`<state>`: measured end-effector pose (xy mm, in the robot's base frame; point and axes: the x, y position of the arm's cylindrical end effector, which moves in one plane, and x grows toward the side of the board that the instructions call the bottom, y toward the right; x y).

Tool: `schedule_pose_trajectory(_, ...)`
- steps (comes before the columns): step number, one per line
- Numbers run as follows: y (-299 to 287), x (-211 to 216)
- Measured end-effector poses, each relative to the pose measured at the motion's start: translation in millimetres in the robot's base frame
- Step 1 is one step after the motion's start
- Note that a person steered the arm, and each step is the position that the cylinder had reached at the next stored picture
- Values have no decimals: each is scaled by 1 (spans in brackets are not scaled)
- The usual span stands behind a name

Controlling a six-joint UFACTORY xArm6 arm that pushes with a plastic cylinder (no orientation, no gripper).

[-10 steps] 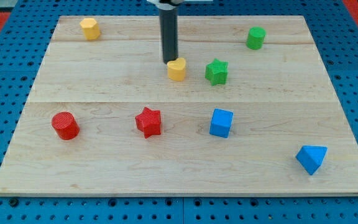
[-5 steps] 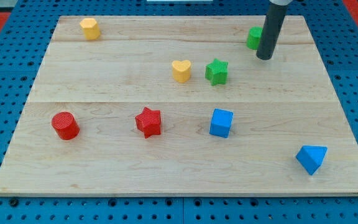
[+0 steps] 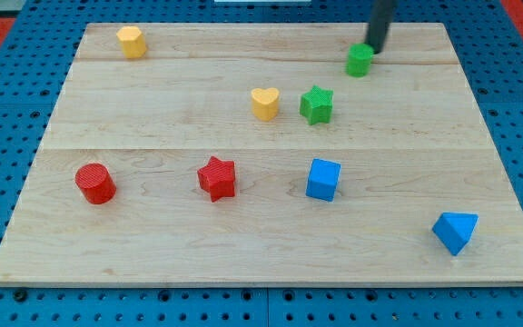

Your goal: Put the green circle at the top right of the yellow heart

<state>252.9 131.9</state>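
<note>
The green circle [image 3: 360,60] sits near the view's top right of the wooden board. My tip [image 3: 376,51] is at its upper right side, touching or almost touching it. The yellow heart [image 3: 264,103] lies near the board's middle top, well to the lower left of the green circle. A green star [image 3: 316,104] sits just to the right of the yellow heart, between the heart and the circle.
A yellow hexagon [image 3: 131,41] is at the top left. A red cylinder [image 3: 94,183], a red star [image 3: 217,177] and a blue cube [image 3: 323,179] lie in a row lower down. A blue triangular block [image 3: 454,232] is at the bottom right.
My tip went from the yellow heart's left side across to the right and up behind the green circle. The green circle has shifted slightly left and down.
</note>
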Motion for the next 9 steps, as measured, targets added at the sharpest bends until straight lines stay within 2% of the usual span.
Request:
schedule_pose_trajectory(1, -21, 14)
schedule_pose_trajectory(2, -17, 59)
schedule_pose_trajectory(3, 58, 77)
schedule_pose_trajectory(4, 81, 125)
schedule_pose_trajectory(5, 33, 124)
schedule_pose_trajectory(7, -10, 78)
schedule_pose_trajectory(9, -77, 72)
